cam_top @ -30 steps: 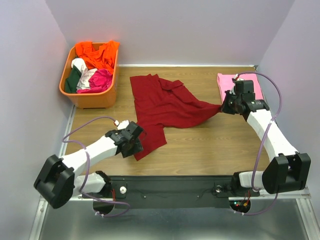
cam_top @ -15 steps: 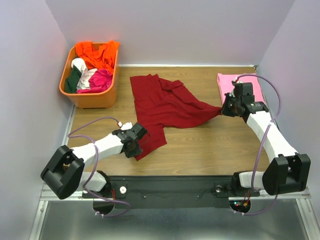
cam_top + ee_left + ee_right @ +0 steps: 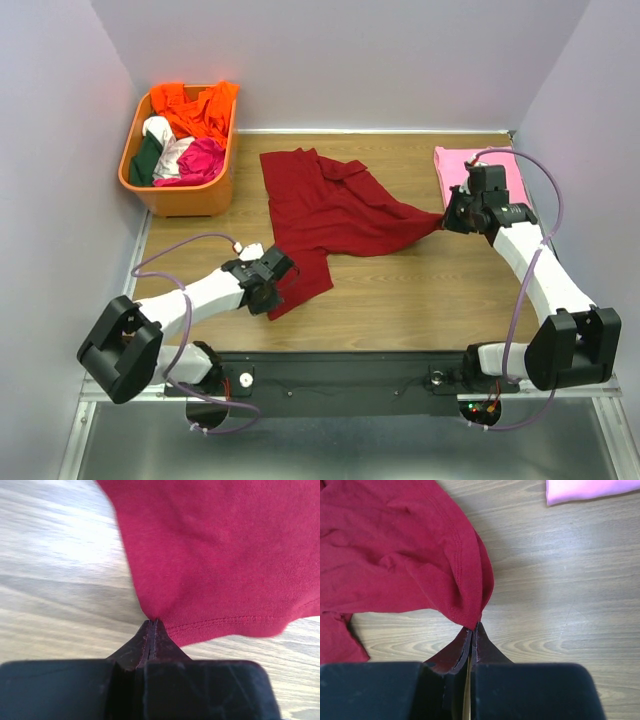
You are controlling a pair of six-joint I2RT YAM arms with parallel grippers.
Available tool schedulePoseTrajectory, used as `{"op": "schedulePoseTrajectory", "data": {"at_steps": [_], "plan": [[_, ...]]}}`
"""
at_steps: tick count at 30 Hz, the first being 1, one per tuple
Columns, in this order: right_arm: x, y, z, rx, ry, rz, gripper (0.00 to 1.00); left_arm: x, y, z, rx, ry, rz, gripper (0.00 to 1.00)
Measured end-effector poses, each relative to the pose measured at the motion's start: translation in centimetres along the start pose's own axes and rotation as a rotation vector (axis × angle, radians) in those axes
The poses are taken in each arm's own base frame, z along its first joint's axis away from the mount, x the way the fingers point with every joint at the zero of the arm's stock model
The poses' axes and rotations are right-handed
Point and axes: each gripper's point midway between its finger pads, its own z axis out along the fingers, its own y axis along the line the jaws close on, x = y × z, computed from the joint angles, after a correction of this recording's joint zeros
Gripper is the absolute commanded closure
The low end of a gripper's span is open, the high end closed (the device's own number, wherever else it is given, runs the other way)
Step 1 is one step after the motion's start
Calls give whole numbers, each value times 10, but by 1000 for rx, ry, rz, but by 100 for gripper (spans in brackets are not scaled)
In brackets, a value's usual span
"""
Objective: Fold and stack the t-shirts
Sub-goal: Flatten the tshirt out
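Note:
The maroon t-shirt (image 3: 330, 210) lies spread and rumpled across the middle of the wooden table. My left gripper (image 3: 276, 284) is shut on its near hem corner (image 3: 160, 625), with the stitched hem running off to the right. My right gripper (image 3: 447, 219) is shut on a pulled-out corner of the same shirt (image 3: 470, 615) at the right, and the cloth stretches from it to the shirt's body. A folded light pink t-shirt (image 3: 478, 165) lies flat at the back right, partly behind my right wrist; its edge also shows in the right wrist view (image 3: 590, 490).
An orange plastic basket (image 3: 185, 197) full of mixed clothes stands at the back left. Purple walls close in the table at the back and both sides. Bare wood (image 3: 420, 300) shows in front of the maroon shirt.
My left gripper has closed on the shirt's near hem corner. The right gripper has kept its hold and shifted only slightly.

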Motion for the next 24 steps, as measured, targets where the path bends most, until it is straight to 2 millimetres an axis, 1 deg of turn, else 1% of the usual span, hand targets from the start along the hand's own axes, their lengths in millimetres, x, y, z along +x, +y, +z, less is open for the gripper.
{"op": "schedulePoseTrajectory", "data": {"at_steps": [2,3,4,6,7,8,10,11,13,14,15,17,18,19,20,21,22,24], "plan": [[0,0,0,0,0,2,99,-7,3,-6,-19,-21,2,100],[0,0,0,0,0,2,99,-13,1,-13,-25,-36,2,100],[0,0,0,1,-1,3,99,-22,-2,-19,-24,-59,0,100],[-2,-1,-1,6,-5,3,99,-49,-14,-40,1,-120,-17,100],[-5,-2,-2,18,-16,2,99,-67,-20,-53,22,-160,-34,100],[-11,-3,-4,28,-30,1,99,-98,-27,-74,53,-235,-69,100],[-23,-3,-10,44,-59,-2,99,-142,-27,-106,82,-339,-139,100],[-32,-3,-15,53,-81,-2,99,-163,-23,-123,90,-396,-162,100],[-52,-3,-24,65,-135,-1,99,-212,-10,-170,105,-536,-233,100],[-61,-4,-28,73,-160,4,99,-230,-2,-189,98,-591,-249,100],[-72,-4,-34,80,-188,9,99,-243,5,-206,97,-631,-269,100],[-85,-8,-42,95,-218,21,99,-274,22,-245,94,-741,-314,100],[-91,-10,-46,102,-232,27,99,-282,29,-258,88,-774,-330,100],[-99,-12,-51,109,-249,35,99,-293,41,-275,75,-821,-351,100],[-104,-12,-55,112,-259,40,99,-299,47,-285,71,-848,-367,100],[-111,-12,-60,111,-272,43,99,-306,52,-299,72,-883,-375,100],[-120,-11,-66,109,-288,46,99,-312,55,-311,77,-913,-381,100],[-134,-6,-77,101,-317,49,99,-321,56,-334,101,-963,-378,100]]}}
